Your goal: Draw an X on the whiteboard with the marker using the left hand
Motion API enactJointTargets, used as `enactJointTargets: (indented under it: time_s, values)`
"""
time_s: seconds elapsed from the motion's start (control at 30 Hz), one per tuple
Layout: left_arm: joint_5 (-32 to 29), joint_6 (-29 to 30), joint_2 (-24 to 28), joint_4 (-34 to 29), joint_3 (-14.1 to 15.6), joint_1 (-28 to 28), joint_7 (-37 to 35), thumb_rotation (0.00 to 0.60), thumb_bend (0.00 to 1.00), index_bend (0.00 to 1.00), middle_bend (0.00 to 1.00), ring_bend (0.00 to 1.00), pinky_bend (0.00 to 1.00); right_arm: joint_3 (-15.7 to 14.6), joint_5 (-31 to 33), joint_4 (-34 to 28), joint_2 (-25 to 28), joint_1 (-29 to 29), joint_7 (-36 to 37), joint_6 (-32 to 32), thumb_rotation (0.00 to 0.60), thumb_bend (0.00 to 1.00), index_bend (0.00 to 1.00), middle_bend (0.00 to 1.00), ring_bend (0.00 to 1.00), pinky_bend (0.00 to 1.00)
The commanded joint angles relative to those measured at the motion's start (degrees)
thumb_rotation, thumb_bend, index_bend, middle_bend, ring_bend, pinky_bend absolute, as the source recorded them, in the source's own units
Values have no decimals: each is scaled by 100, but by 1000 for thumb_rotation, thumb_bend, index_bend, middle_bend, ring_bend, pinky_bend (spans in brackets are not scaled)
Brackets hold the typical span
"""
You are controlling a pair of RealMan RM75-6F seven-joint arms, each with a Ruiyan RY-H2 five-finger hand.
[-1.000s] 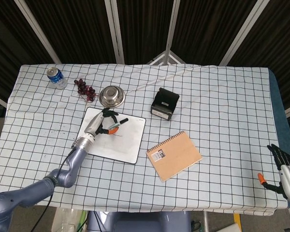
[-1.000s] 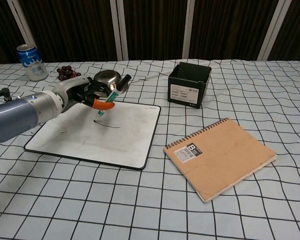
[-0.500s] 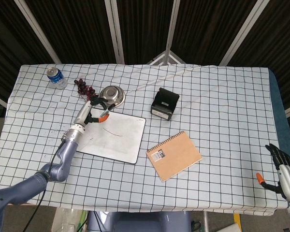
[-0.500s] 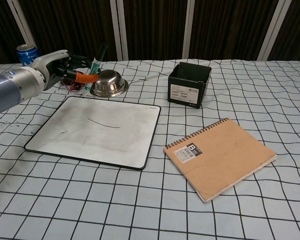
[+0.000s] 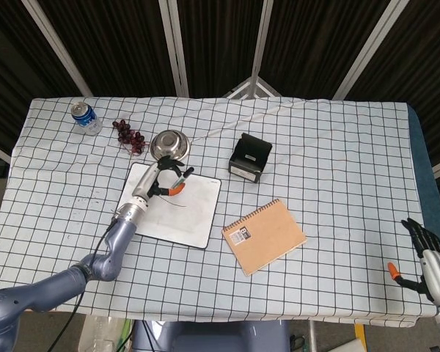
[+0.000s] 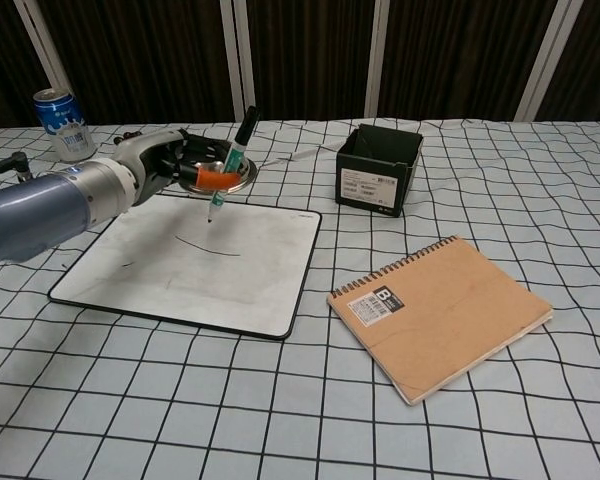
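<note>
The whiteboard (image 5: 194,209) (image 6: 240,275) lies flat left of centre and bears one short dark stroke (image 6: 208,246). My left hand (image 5: 155,180) (image 6: 175,166) hovers over the board's far part and grips a marker (image 5: 180,177) (image 6: 231,165) with a green body and black cap. The marker stands nearly upright with its tip pointing down, close above the board just beyond the stroke; contact cannot be told. My right hand (image 5: 429,257) hangs off the table's near right corner, fingers spread, holding nothing.
A steel bowl (image 5: 169,144) (image 6: 235,175) sits just beyond the board, with grapes (image 5: 129,135) and a blue can (image 5: 83,117) (image 6: 63,124) further left. A black box (image 5: 249,158) (image 6: 380,168) and a brown spiral notebook (image 5: 264,235) (image 6: 440,315) lie right of the board.
After swinging back toward the bowl and grapes half a second ago, my left hand has returned over the board's far part. The marker now stands more upright, tip down.
</note>
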Motion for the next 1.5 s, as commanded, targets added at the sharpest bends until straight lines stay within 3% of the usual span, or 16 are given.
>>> enactJointTargets:
  time_s: [0.03,0.73,1.2,1.5]
  values:
    - [-66,-27,-119,78,-13,-76,60,600,528,722,252,38,73,-1,5,4,5,0,13,-6,600,352,0,0,0,0]
    - [-168,-86,-370,289,25,-152,154,600,527,723,255,38,74,-11,8,-13,38,1,34,-29,600,352,0,0,0,0]
    - [-172,102,4,-104,299,340,254,600,527,724,255,38,73,-15,-7,-28,32,-9,-23,4,600,352,0,0,0,0]
    - [-212,327,469,-680,452,790,307,600,527,724,255,38,73,-12,-50,-34,8,-18,-81,66,600,352,0,0,0,0]
